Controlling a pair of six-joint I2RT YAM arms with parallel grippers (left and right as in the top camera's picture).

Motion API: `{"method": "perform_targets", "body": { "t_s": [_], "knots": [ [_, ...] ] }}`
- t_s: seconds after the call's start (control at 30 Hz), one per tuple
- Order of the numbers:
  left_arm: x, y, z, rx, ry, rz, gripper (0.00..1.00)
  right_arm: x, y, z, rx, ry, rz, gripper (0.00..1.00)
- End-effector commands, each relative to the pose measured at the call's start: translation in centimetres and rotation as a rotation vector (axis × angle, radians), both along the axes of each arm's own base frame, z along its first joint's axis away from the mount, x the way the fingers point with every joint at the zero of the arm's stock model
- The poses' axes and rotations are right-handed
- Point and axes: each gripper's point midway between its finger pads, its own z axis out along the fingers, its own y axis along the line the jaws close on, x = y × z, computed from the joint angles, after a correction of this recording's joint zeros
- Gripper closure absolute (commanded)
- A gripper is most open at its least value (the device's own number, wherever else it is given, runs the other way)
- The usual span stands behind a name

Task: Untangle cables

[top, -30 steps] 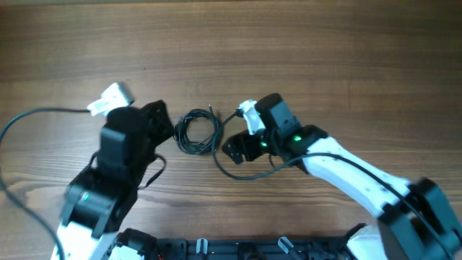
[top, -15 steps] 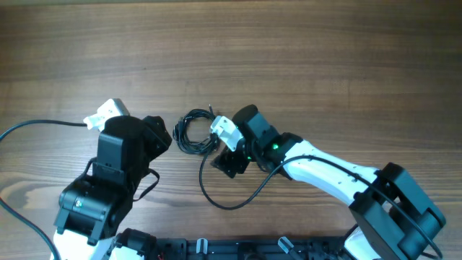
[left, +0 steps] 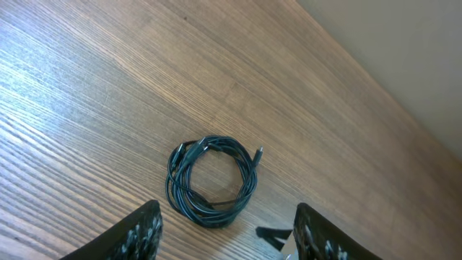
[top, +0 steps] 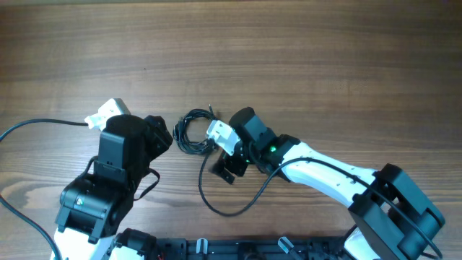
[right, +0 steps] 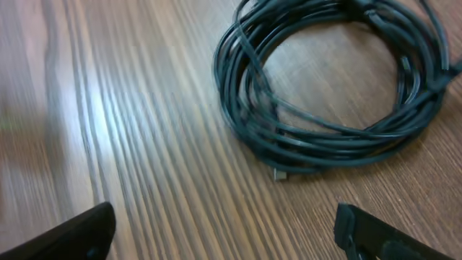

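A coil of thin black cable [top: 193,131] lies on the wooden table between my two arms. It also shows in the left wrist view [left: 211,180] and, close up, in the right wrist view [right: 328,87], with a small plug end at its near side. My left gripper [left: 227,235] is open and empty, just short of the coil on its left [top: 160,133]. My right gripper [right: 224,231] is open and empty, its fingers spread just short of the coil on its right [top: 222,153].
The right arm's own black cable [top: 224,202] loops on the table in front of the coil. The left arm's cable [top: 29,126] trails off to the left edge. A black rail [top: 238,249] runs along the near edge.
My right arm has swung left and come in close to the coil. My left arm has drawn back a little and then held still. The coil has not moved.
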Motion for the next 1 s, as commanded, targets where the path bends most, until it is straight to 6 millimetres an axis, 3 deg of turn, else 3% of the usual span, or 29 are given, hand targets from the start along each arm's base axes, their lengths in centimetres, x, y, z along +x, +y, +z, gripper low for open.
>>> {"method": "perform_targets", "body": {
  "t_s": [0.0,0.13,0.33,0.63,0.97],
  "knots": [
    [0.2,0.0,0.5,0.005,-0.015,-0.008,0.39,-1.3,0.0,-0.4,-0.040,-0.191,0.343,0.02],
    [0.1,0.0,0.5,0.005,-0.011,-0.010,0.38,-1.3,0.2,-0.3,-0.049,-0.308,0.486,0.00],
    [0.3,-0.1,0.4,0.004,-0.012,-0.010,0.38,-1.0,2.9,1.5,0.106,-0.353,0.502,0.00],
    [0.4,-0.1,0.5,0.004,-0.015,-0.010,0.37,-0.7,3.2,-2.1,0.092,-0.274,0.469,0.01],
    [0.4,-0.3,0.5,-0.002,-0.015,-0.016,0.37,0.2,4.1,-2.7,0.119,-0.283,0.428,0.04]
  ]
}}
